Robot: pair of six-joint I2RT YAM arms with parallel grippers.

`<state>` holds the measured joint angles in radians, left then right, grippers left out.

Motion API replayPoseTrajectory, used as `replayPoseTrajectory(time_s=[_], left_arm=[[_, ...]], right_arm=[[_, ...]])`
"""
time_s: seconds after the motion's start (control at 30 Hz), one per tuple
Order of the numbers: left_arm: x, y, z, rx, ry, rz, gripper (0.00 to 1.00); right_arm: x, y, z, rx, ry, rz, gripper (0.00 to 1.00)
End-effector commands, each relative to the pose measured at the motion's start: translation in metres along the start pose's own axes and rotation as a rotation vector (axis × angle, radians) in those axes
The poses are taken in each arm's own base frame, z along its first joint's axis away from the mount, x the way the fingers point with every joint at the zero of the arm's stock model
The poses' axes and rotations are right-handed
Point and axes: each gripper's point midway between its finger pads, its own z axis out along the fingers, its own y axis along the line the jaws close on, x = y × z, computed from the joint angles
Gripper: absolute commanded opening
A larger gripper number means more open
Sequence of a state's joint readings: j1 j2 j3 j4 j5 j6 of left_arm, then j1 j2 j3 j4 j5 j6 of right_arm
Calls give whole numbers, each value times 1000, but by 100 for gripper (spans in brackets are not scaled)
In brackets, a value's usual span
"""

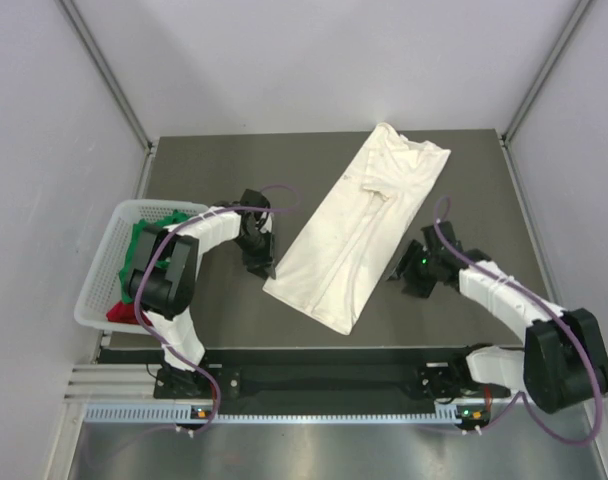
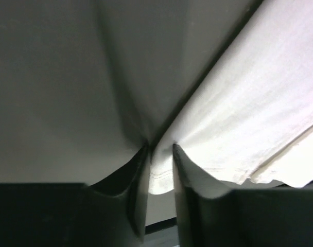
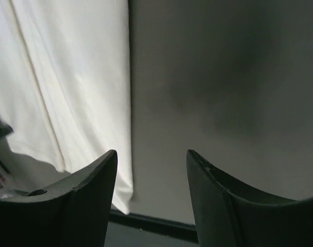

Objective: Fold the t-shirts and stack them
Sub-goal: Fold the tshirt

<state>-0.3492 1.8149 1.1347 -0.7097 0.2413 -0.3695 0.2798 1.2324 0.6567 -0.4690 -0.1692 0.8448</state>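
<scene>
Cream-white t-shirt lies folded lengthwise, diagonal across the worktop. Green t-shirt and red t-shirt sit in the basket. Left end effector pinches the cream-white hem, right end effector is spread wide just beside it.

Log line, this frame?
left gripper shut on cream-white cloth t-shirt | right gripper open | green tee, red tee in white mesh basket
</scene>
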Motion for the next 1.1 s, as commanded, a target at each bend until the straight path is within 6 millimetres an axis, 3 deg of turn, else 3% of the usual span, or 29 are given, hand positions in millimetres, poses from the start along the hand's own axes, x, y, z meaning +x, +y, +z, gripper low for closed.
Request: replayPoseTrajectory(time_s=[0.0, 0.13, 0.17, 0.3, 0.5, 0.6, 0.63, 0.83, 1.0, 1.03, 1.07], left_arm=[[16, 5, 14, -30, 28, 9, 24], [23, 3, 12, -32, 28, 6, 0], [24, 3, 12, -32, 29, 4, 0], [29, 8, 8, -52, 19, 0, 0], [34, 15, 9, -86, 17, -14, 0], [37, 13, 9, -83, 22, -18, 0], [38, 11, 7, -80, 17, -18, 0], [67, -27, 1, 16, 12, -10, 0], [104, -53, 3, 21, 19, 27, 0], [114, -62, 3, 29, 23, 25, 0], [125, -59, 6, 19, 38, 21, 0]], right_arm=[[33, 17, -3, -42, -45, 18, 56], [77, 26, 13, -56, 19, -16, 55], [90, 26, 19, -42, 47, -46, 55], [112, 39, 29, -49, 84, -94, 52], [122, 37, 32, 4, 62, -141, 44], [121, 23, 29, 50, 55, -142, 17], [120, 18, 27, 61, 49, -150, 1], [108, -13, 0, 147, -5, -223, 0], [120, -46, -14, 203, 50, -245, 0], [121, -60, -17, 245, 56, -249, 0], [120, -63, -21, 236, 48, -248, 0]])
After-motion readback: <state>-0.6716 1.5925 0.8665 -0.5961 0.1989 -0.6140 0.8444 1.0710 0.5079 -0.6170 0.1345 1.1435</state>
